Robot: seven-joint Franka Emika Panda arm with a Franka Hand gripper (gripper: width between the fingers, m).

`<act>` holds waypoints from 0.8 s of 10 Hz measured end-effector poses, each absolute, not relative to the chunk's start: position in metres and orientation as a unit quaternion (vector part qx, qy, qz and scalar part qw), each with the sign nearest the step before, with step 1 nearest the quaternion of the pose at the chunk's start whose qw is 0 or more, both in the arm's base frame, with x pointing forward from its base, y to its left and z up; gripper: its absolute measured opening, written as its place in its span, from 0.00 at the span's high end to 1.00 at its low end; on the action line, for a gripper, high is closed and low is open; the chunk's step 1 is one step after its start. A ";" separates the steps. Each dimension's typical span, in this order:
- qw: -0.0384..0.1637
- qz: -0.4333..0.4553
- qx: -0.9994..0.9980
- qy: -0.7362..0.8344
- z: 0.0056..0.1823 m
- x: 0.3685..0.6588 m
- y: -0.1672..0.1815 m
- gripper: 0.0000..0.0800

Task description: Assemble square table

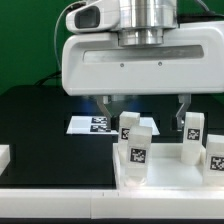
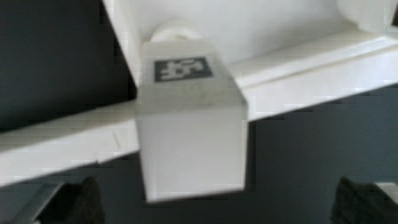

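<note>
On the black worktop [image 1: 40, 120], white square tabletop [image 1: 165, 178] carrying four upright tagged legs; gripper [image 1: 143, 108] spread wide open above, grasping nothing, fingers [image 2: 54, 203] either side of one leg [image 2: 187, 125]. Marker board [image 1: 85, 125] behind.

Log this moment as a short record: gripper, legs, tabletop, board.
gripper: two dark fingers of the gripper spread apart, nothing between them
legs: four short chunky white plastic legs with black-and-white tags; one stands upright nearest the camera, three more behind and toward the exterior view's right
tabletop: white square plastic tray-like top, legs standing on it
board: flat white marker board on the black table, behind the legs
</note>
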State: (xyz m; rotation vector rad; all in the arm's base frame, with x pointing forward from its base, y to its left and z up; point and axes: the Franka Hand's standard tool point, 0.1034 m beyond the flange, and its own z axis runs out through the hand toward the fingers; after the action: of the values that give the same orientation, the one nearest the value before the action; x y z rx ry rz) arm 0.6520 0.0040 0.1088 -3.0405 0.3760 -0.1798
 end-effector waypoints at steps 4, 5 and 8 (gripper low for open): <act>0.037 0.005 -0.992 0.123 0.087 0.643 0.001 0.19; 0.035 0.006 -0.992 0.122 0.087 0.643 0.002 0.19; 0.032 0.006 -0.990 0.135 0.087 0.643 -0.001 0.64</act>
State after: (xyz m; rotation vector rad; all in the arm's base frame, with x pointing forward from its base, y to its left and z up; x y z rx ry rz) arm 0.6427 -0.0005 0.0872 -3.0489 0.4165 0.0193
